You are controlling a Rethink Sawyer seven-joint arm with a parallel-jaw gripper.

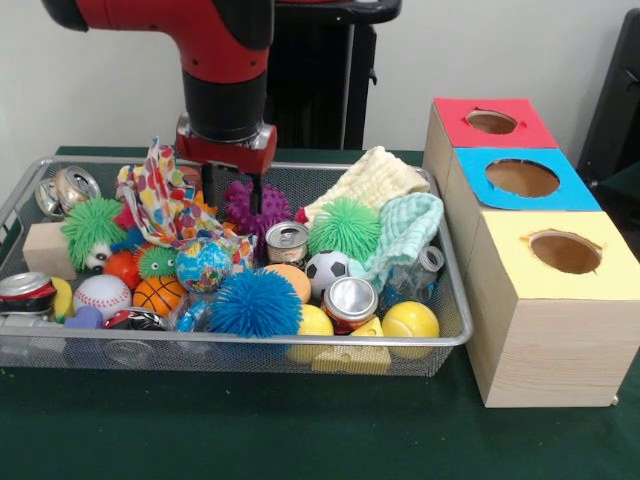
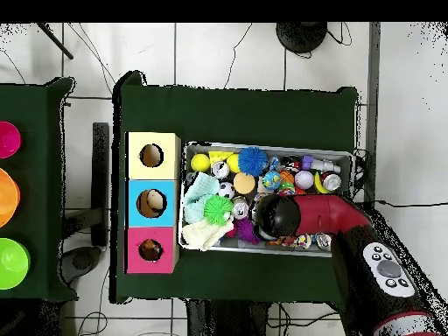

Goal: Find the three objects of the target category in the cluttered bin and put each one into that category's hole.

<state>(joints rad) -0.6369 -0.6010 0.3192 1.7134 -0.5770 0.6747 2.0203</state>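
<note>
The end effector hangs low over the back of the cluttered bin, its two dark fingers pointing down with a gap between them, spread and holding nothing that I can make out, one in front of a purple spiky ball and beside a crumpled spotted cloth. Around it the mesh tray is packed: a green spiky ball, a small tin can, a soccer ball, a blue spiky ball, a basketball, a baseball and yellow balls along the front rim. The risk, as I judge it, is the crowding: closing here could catch the cloth or the purple ball's spikes together with a neighbour, and a round item gripped off-centre may squirt out and roll under others. Lifting a snagged cloth could drag several pieces over the rim. Beside the tray stand three wooden boxes, topped red, blue and yellow, each with a round hole. Everything sits on a dark green table; overhead, a pale tiled floor with cables surrounds it, and a second green table with coloured bowls sits off to one side
</note>
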